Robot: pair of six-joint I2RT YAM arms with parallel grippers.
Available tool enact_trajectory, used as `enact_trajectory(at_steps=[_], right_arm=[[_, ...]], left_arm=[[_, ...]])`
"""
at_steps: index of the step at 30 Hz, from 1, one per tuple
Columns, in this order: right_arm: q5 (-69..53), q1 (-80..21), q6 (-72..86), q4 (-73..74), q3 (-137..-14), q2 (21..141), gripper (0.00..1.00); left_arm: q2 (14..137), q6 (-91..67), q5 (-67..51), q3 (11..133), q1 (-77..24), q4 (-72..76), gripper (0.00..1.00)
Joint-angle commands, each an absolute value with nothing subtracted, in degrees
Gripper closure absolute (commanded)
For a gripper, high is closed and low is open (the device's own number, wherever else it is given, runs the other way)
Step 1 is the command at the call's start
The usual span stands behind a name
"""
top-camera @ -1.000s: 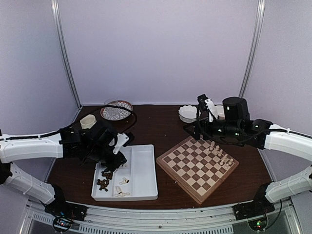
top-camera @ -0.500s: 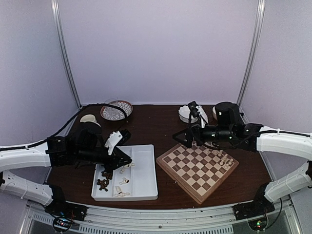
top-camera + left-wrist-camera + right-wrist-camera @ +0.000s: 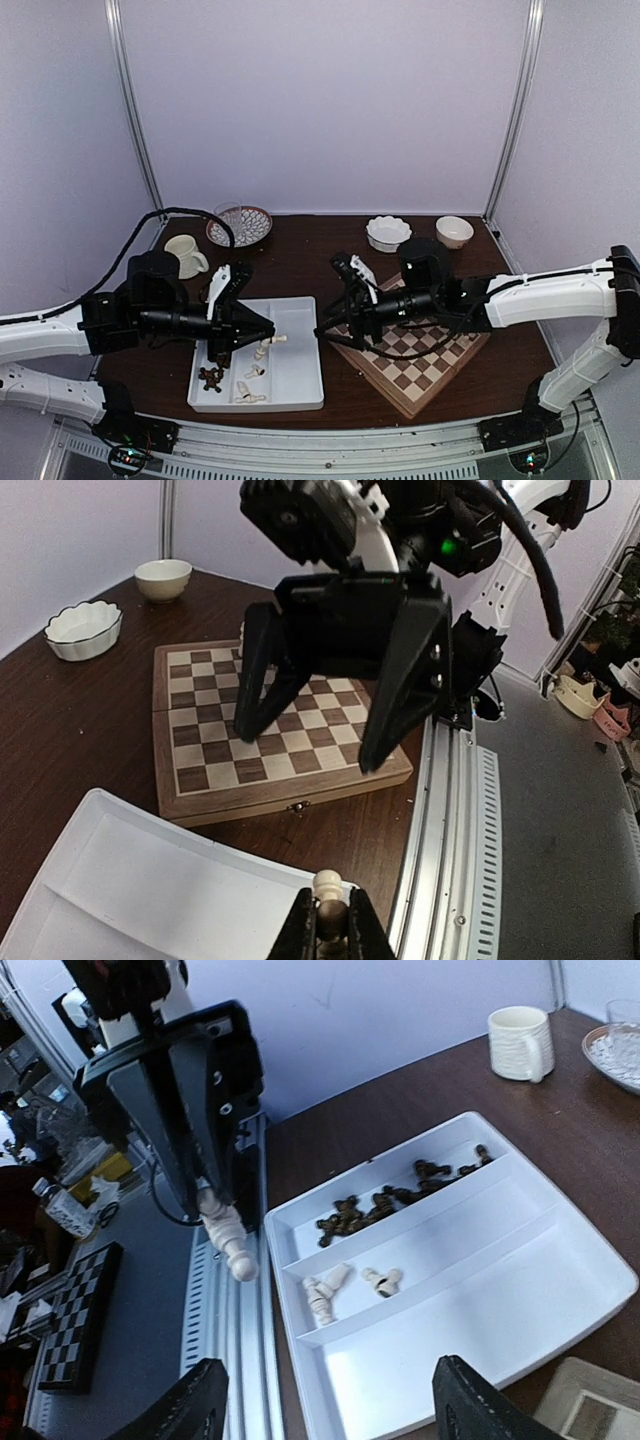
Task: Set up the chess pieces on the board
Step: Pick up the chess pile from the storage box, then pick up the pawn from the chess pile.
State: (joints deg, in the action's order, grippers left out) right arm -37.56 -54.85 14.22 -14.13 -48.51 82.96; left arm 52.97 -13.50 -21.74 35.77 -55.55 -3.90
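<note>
The dark surface (image 3: 310, 255) shows bare wood across its middle and back, and a bare strip between the two big things on it; its near edge ends at a metal rail (image 3: 445, 820). The board (image 3: 415, 378) sits on the right, turned corner-on to the arms; the right arm covers much of it in the top view, while the left wrist view shows more of its checks. The white tray (image 3: 300, 385) lies near it on the left, not touching; its wider compartment shows bare floor.

The right hand (image 3: 310, 745) hangs over the board's tray-side edge, fingers spread wide with nothing between them; it faces the left hand (image 3: 328, 935), which is clamped on a cream chess piece (image 3: 228, 1242) above the tray, the rounded head poking out past the fingertips.

Along the back stand a mug (image 3: 185, 255), a patterned plate (image 3: 240, 226), a scalloped bowl (image 3: 387, 232) and a plain bowl (image 3: 454, 231), all well apart from both hands.

In the tray's narrower compartment dark pieces (image 3: 385, 1200) cluster along the outer wall; loose cream pieces (image 3: 325, 1290) lie beside them; the right wrist view shows these most clearly.
</note>
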Motion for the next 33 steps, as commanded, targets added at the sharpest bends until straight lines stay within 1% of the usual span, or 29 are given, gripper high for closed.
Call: enact_trajectory(at_steps=[1,6,14,17,21,33], right_arm=[[-42.0,-58.7,8.9,-16.4,-51.6,85.4,0.30],[-43.5,-61.0,8.0,-19.0,-52.1,87.5,0.39],[-42.5,-61.4,10.9,-25.1,-50.2,87.8,0.48],[-42.3,-61.4,13.3,-29.6,-49.0,88.1,0.51],[-42.6,-61.4,13.9,-31.5,-48.7,88.6,0.53],[-43.9,-62.1,13.4,-30.9,-49.8,89.9,0.59]], left_arm=[[52.7,-14.0,-26.8,35.2,-55.3,2.3,0.97],[54.1,-14.5,-29.0,35.4,-55.3,3.5,0.97],[55.4,-15.5,-31.7,35.0,-55.3,6.2,0.97],[55.6,-15.9,-32.1,34.7,-55.3,7.5,0.98],[55.5,-16.0,-32.0,34.1,-55.3,8.8,0.98],[53.8,-16.5,-30.9,32.9,-55.3,10.4,0.98]])
